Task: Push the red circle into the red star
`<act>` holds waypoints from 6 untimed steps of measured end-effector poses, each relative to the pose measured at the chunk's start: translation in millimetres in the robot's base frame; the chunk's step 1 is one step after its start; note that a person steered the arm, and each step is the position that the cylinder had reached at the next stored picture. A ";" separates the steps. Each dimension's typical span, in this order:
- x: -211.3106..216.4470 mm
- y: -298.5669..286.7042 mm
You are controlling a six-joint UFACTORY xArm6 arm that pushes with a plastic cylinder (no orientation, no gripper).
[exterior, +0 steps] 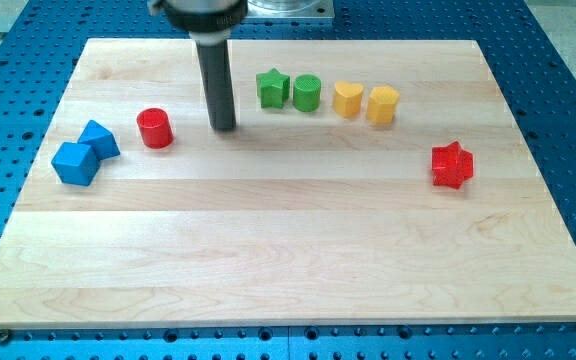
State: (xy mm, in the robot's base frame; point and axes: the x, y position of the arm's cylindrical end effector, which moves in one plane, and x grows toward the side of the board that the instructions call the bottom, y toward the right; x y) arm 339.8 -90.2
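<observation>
The red circle (154, 128) stands on the wooden board at the view's left. The red star (452, 165) lies far off at the view's right. My tip (224, 126) rests on the board a short way to the right of the red circle, not touching it, and to the left of the green star (272, 88). The rod rises straight up from the tip to the view's top.
A green circle (307, 93) sits right of the green star. A yellow heart (346, 99) and a yellow block (383, 103) lie further right. Two blue blocks (76, 162) (98, 139) touch each other at the view's left. The board (288, 260) lies on a blue perforated table.
</observation>
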 end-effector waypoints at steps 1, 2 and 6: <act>-12.0 -88.9; 23.4 -74.2; 108.5 -24.7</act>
